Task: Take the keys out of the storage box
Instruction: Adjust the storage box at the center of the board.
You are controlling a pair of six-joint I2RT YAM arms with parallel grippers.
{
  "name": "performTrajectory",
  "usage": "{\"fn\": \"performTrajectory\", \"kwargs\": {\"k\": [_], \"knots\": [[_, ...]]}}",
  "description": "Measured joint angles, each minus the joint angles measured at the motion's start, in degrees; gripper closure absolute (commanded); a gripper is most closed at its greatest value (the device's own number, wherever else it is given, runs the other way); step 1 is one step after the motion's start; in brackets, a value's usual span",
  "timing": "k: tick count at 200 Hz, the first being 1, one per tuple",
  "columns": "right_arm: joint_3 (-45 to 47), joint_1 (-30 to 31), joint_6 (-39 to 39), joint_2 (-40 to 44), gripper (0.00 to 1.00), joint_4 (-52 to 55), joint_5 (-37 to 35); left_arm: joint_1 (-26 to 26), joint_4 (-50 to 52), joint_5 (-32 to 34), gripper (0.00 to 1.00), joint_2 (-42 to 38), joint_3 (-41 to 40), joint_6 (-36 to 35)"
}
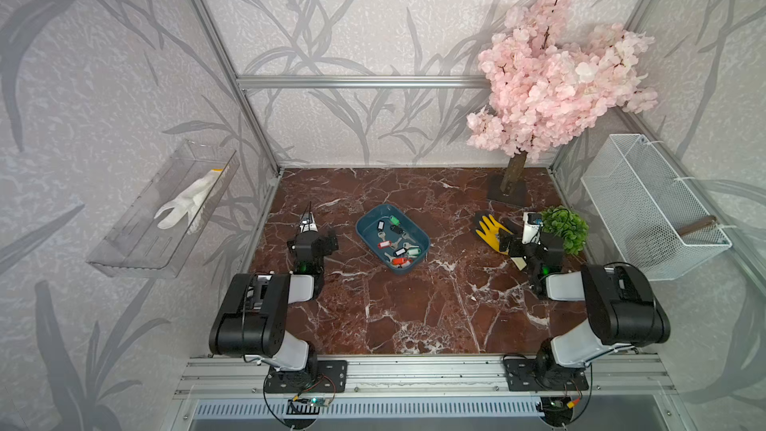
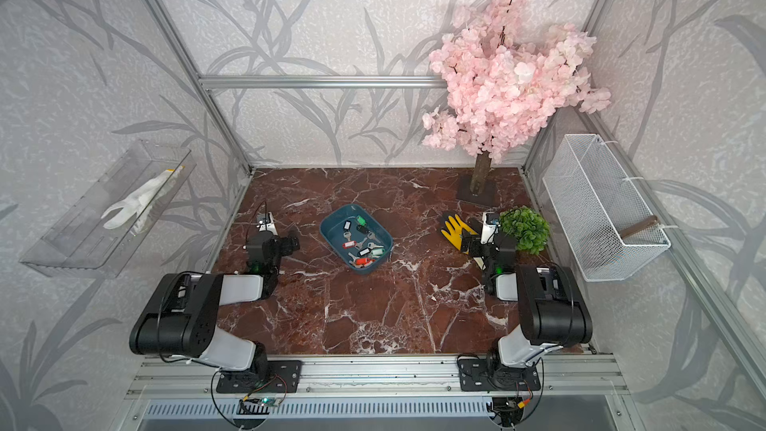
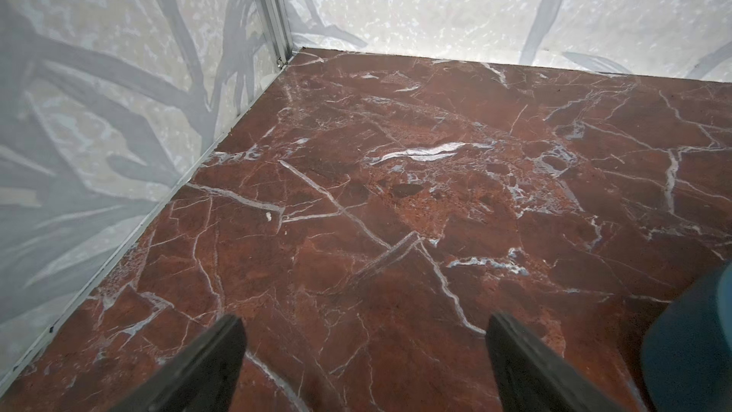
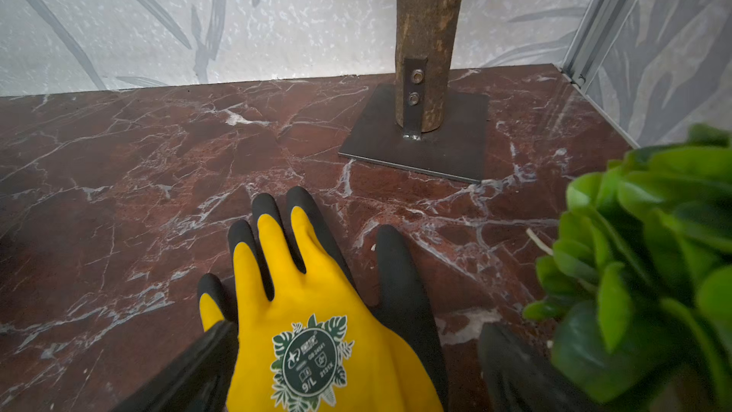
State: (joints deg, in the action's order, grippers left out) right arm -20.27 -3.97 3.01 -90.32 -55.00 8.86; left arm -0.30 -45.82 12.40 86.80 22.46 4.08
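Keys (image 1: 396, 242) lie loose in the storage box (image 1: 365, 236), none yet removed. Red, green, black and white tags show in both top views. Clock reference: the table (image 1: 414, 317) seen from above, with 12 o'clock toward the rear wall (image 1: 373, 126).

1. Box position. The storage box sits near the table centre. Its long axis runs roughly from 10 to 4 o'clock.

2. Left gripper (image 3: 364, 319). The jaws are spread wide with nothing between them, aimed toward 12 o'clock over bare table. The box lies at 3 o'clock from it, near but not touching. Only a corner of the box wall appears at the edge of the left wrist view.

3. Right gripper (image 4: 356, 326). The jaws are spread wide, above a yellow glove (image 4: 301, 303) lying flat on the table. Contact with the glove cannot be determined. A green plant (image 4: 653, 251) stands just beside the gripper at 3 o'clock. The box lies at 9 o'clock from it, well apart.

4. Assessment. The left gripper is the nearer one. Reaching the keys likely requires it to swing toward 3 o'clock and descend from above, with the jaws set across a single tag. The keys overlap in places, so lifting two at once is a risk.
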Motion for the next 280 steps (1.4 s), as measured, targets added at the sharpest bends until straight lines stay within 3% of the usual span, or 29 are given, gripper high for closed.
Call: {"fn": "performTrajectory", "kwargs": {"k": [136, 163, 182, 212, 255, 280], "knots": [[0.0, 0.0, 0.0, 0.0, 0.01, 0.0, 0.1, 0.0, -0.1, 0.0, 0.00, 0.0, 0.0, -0.2], [0.4, 0.0, 0.7, 4.9, 0.01, 3.5, -2.3, -0.8, 8.5, 1.2, 0.00, -7.1, 0.9, -0.5], [-0.2, 0.0, 2.9, 13.9, 0.01, 10.8, -5.0, -1.6, 18.5, 1.9, 0.00, -16.7, 5.2, 4.3], [-3.2, 2.0, 7.8, 25.2, 0.01, 19.8, -5.3, -2.0, 28.6, 0.0, 0.00, -28.6, 11.3, 18.4], [-10.7, 17.2, 11.0, 31.6, 0.01, 36.6, -7.6, -2.8, 50.2, -6.4, 0.00, -34.2, 15.5, 33.8], [-15.2, 26.0, 12.4, 30.8, 0.01, 44.5, -8.9, -7.6, 62.6, -9.7, 0.00, -33.1, 18.0, 38.9]]}}
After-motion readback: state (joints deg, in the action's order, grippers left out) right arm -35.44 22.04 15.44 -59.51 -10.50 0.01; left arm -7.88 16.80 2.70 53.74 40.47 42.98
